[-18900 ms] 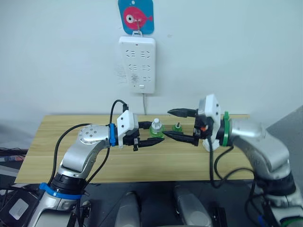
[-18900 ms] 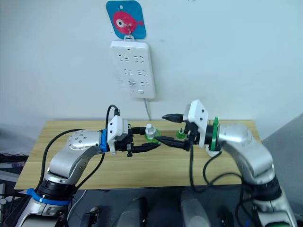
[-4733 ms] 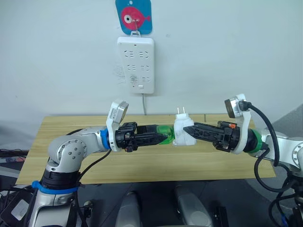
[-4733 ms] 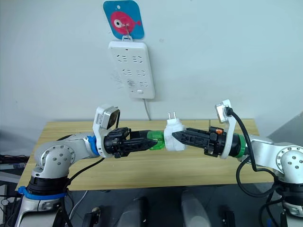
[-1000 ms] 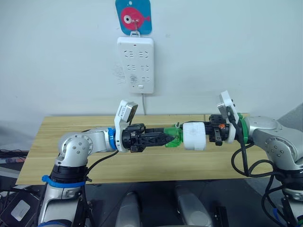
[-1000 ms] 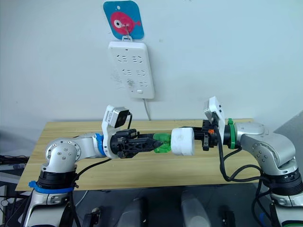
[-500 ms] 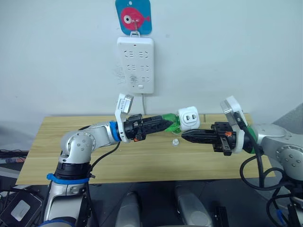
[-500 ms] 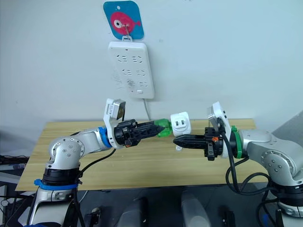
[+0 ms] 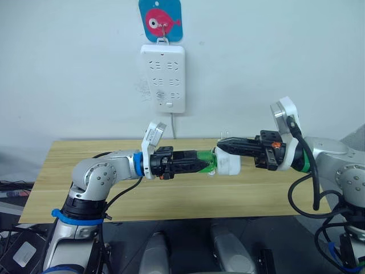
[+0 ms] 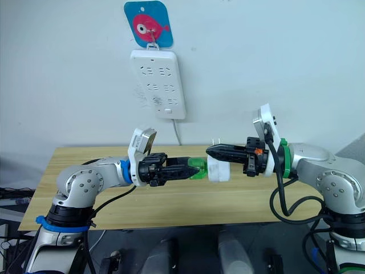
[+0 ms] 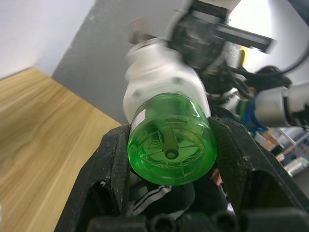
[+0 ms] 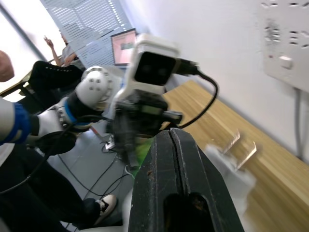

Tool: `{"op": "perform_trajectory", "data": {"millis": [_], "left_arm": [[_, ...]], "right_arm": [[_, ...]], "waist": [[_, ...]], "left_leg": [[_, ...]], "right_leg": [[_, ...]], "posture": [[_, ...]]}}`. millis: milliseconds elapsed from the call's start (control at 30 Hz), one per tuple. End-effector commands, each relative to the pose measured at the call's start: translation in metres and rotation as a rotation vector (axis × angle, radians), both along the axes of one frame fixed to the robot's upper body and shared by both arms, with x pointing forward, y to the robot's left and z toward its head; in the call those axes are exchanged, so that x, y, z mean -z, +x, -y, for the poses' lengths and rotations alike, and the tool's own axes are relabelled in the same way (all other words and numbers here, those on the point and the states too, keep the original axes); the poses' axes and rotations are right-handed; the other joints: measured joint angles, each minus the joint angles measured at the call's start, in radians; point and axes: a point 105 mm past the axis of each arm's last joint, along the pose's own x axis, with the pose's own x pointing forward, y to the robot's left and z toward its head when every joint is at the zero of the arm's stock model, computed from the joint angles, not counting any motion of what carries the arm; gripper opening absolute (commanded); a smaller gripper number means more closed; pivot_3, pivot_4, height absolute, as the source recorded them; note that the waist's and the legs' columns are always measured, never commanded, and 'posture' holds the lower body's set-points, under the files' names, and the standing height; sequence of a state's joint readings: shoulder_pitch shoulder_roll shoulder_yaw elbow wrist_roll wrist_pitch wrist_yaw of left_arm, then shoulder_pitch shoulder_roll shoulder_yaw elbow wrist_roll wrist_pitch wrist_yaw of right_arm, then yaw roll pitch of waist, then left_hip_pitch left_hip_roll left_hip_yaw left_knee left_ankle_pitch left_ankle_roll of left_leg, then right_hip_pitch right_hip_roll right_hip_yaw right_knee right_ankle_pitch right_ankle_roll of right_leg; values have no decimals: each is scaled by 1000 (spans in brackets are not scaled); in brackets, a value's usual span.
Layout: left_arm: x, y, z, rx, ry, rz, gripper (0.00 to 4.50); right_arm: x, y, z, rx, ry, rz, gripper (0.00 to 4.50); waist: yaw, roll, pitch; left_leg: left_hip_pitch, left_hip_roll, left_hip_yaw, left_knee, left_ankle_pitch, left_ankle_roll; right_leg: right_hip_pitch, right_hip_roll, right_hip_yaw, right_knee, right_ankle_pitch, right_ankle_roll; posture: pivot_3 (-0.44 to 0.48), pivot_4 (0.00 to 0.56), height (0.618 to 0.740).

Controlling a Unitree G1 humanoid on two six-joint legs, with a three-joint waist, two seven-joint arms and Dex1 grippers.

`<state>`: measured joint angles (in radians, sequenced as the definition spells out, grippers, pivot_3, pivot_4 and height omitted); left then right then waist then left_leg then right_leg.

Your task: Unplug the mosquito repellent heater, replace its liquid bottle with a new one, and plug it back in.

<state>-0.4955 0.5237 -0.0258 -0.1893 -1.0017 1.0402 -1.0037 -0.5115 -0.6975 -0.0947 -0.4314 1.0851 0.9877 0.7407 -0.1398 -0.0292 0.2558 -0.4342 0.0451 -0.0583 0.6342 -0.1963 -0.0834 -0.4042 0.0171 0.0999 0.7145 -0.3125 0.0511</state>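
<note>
Room: pale wall (image 9: 68,68) behind a wooden bench (image 9: 51,182); a white power strip (image 9: 163,79) hangs on the wall under a blue fish tag (image 9: 161,20), well above the arms.
Left gripper (image 9: 206,164): clenched around the green liquid bottle (image 9: 206,161), one black finger on each side of it in the left wrist view, bottle base toward that camera.
Right gripper (image 9: 223,147): fingers pressed together along the top of the heater; whether they truly pinch it I cannot tell.
Mosquito repellent heater (image 9: 229,163): held in the air over the middle of the bench, between the two grippers, seated on the neck end of the green bottle; its metal prongs (image 9: 224,136) stick upward.
Done so far: heater is out of the strip, and a green bottle sits in its mouth.
Unclear: whether this bottle is fully screwed home, or whether it is the new one.
Left to do: likely finish seating the bottle, let go with the left, turn the prongs toward the wall and push them into a socket.
</note>
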Motion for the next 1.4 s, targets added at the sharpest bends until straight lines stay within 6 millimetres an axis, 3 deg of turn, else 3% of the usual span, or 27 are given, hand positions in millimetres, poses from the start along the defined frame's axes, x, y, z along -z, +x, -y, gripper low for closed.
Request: {"op": "perform_trajectory", "data": {"millis": [33,433,1067,1200,1400], "left_arm": [[-11,-11,2,59,-35,39,2241],[-17,-18,2,96,-74,21,2241],[-21,-16,1,79,-102,5,2241],[-17,-16,1,68,-81,10,2241],[-3,-8,-2,-20,-26,60,2241]], "right_arm": [[-6,1,0,-20,3,22,0],[10,16,5,-10,-47,-46,0],[28,10,7,-45,-123,-126,0],[22,21,9,23,-99,-92,0],[-11,36,26,182,58,-42,0]], "waist": [[0,0,0],[0,0,0],[0,0,0],[0,0,0],[0,0,0]], "left_leg": [[0,0,0,0,0,0],[0,0,0,0,0,0],[0,0,0,0,0,0],[0,0,0,0,0,0],[0,0,0,0,0,0]], "right_leg": [[0,0,0,0,0,0],[0,0,0,0,0,0],[0,0,0,0,0,0],[0,0,0,0,0,0],[0,0,0,0,0,-1]], "posture": [[-193,212,725],[-180,207,725],[-178,209,725],[-178,209,725],[-189,208,725]]}}
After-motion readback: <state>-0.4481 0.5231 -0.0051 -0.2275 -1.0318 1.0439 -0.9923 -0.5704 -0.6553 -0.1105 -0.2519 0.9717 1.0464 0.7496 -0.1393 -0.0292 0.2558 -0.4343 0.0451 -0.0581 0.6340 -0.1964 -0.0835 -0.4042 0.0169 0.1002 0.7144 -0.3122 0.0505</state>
